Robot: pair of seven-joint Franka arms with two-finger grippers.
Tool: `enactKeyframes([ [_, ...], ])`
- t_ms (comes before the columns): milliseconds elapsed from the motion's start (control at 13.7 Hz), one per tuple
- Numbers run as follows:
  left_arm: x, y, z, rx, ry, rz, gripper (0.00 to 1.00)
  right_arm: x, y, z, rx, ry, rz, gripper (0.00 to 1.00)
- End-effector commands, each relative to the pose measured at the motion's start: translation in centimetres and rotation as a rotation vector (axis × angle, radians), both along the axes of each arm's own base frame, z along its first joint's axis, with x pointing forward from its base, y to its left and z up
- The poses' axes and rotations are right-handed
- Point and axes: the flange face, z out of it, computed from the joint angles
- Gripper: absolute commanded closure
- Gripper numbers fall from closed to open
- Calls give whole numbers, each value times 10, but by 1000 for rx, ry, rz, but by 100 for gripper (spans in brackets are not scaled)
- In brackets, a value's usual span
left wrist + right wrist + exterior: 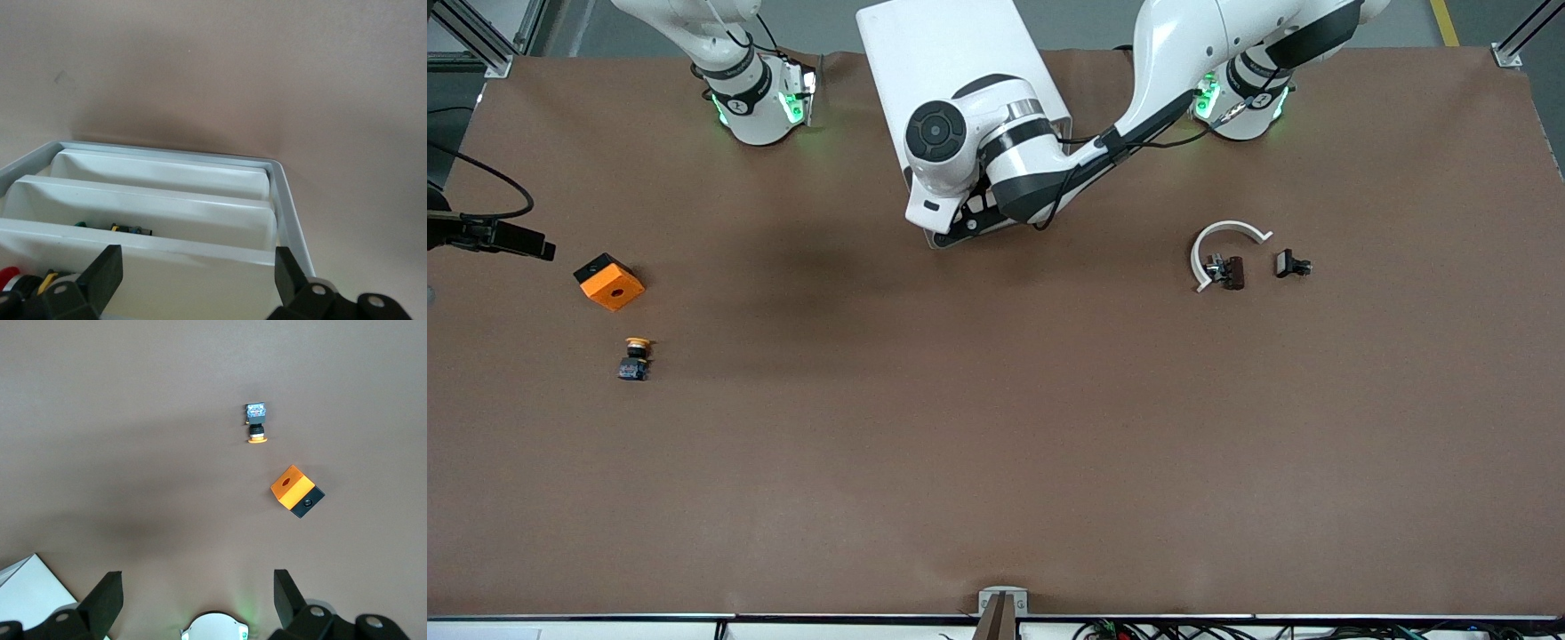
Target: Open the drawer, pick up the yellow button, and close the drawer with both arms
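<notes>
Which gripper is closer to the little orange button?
Right. The right gripper hangs open above the table, looking down at the button; the left gripper is over the open drawer.

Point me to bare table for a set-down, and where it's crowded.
Free: the wide brown stretch between the button and the white curved band, nearer the front camera than the drawer unit. Crowded: around the orange block and button; around the band's small dark parts; under the left gripper, over the open drawer.
</notes>
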Motion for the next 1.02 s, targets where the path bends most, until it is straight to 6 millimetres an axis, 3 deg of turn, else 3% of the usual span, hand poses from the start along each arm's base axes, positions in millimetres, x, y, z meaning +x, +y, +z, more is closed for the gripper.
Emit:
enactKeyframes([
  [0, -15, -12, 5, -10, 60, 52, 0, 0, 2, 14, 22, -22, 74, 0],
  [291, -27, -18, -6, 20, 79, 78, 0, 6, 7, 29, 0, -78, 81, 0],
  [729, -27, -19, -13, 34, 90, 101, 0, -10, 9, 34, 10, -70, 74, 0],
  [874, -24, -18, -11, 32, 86, 105, 0, -18, 9, 47, 9, -101, 74, 0],
  [947, -21, -16, -11, 31, 86, 108, 0, -30, 10, 68, 4, -140, 79, 0],
])
